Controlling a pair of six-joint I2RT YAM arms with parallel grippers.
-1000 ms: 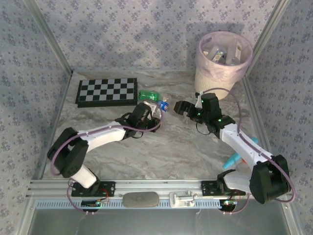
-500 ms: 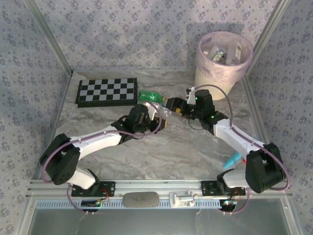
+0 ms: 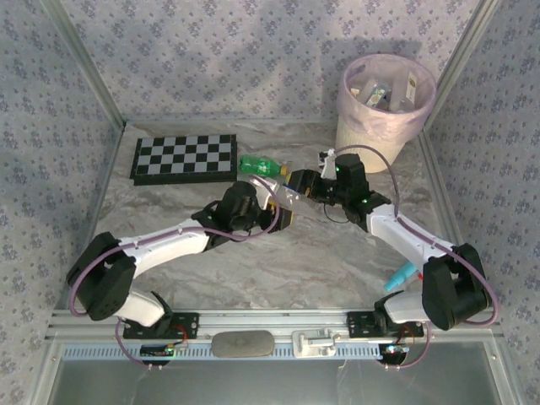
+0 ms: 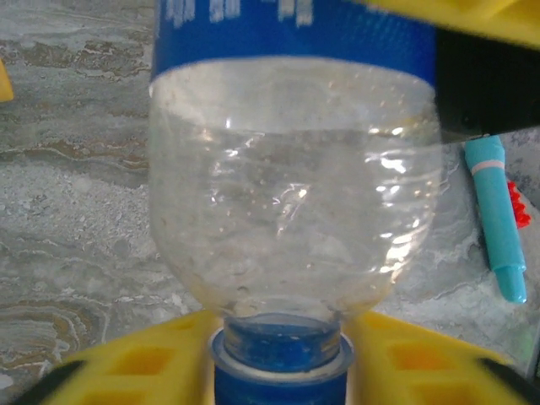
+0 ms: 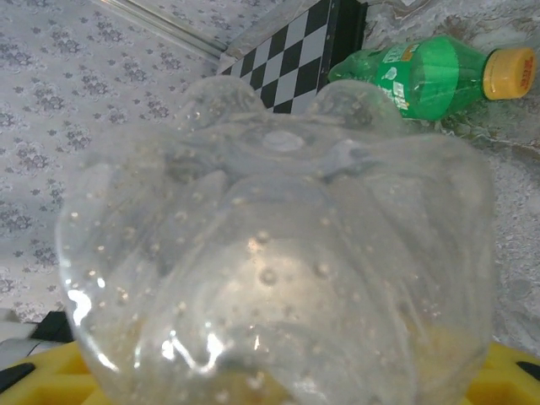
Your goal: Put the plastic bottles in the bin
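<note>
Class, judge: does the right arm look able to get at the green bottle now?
Probably not: the green bottle lies close, but a clear bottle fills the right gripper.

**Setting: robot test cell on a lab bench**

Two robot arms (image 3: 169,240) are bolted to an aluminium rail (image 3: 270,321) at the table edge, with cables looped along them. The bench is boxed in by metal posts (image 3: 83,61) carrying flower-print backdrop sheets (image 3: 236,59). The tabletop (image 3: 321,261) has a marble-print surface. Props staged on it: chessboard (image 3: 184,158), bin (image 3: 371,131) with pink liner. It reads as a rigged enclosure, not a lived-in room.
</note>
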